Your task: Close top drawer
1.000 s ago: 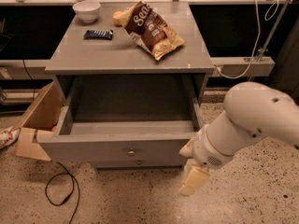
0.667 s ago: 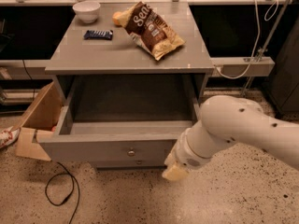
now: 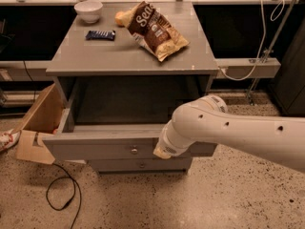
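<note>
The gripper (image 3: pixel 164 150) has shifted left to the top drawer (image 3: pixel 90 149) front, just right of the knob (image 3: pixel 134 150); its grip state cannot be told. The drawer remains open, and a push is under way.

I'm seeing the gripper (image 3: pixel 162 151), cream-tipped on a white arm (image 3: pixel 238 132), sitting at centre frame in front of the grey top drawer (image 3: pixel 95 149), beside its brass knob (image 3: pixel 134 150). The table (image 3: pixel 95 56) is showing plain grey, carrying a white bowl (image 3: pixel 88 9), a dark blue wrapper (image 3: pixel 100 35) and a brown-and-yellow chip bag (image 3: pixel 155 30). The floor (image 3: pixel 143 199) is looking beige, speckled black.
</note>
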### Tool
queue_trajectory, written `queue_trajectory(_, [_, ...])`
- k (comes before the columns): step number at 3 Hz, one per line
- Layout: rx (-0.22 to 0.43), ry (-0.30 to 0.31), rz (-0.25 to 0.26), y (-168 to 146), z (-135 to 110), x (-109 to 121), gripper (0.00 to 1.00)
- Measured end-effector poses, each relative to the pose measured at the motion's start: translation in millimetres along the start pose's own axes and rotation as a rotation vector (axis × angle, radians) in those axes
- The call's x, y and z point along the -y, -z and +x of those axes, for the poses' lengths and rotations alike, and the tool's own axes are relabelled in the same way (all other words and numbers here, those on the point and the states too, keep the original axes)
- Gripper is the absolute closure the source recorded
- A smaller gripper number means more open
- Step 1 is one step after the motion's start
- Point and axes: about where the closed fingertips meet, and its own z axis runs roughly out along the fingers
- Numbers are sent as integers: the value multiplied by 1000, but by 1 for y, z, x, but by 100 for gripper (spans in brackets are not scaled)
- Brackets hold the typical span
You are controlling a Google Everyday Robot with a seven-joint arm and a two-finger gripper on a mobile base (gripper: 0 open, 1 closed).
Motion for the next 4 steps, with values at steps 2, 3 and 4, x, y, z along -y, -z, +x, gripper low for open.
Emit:
queue_trajectory(2, [42,39,17,1,3,11,100])
queue_trajectory(3, [127,58,40,2,12,40,100])
queue_trajectory(4, [229,86,64,3,17,69,100])
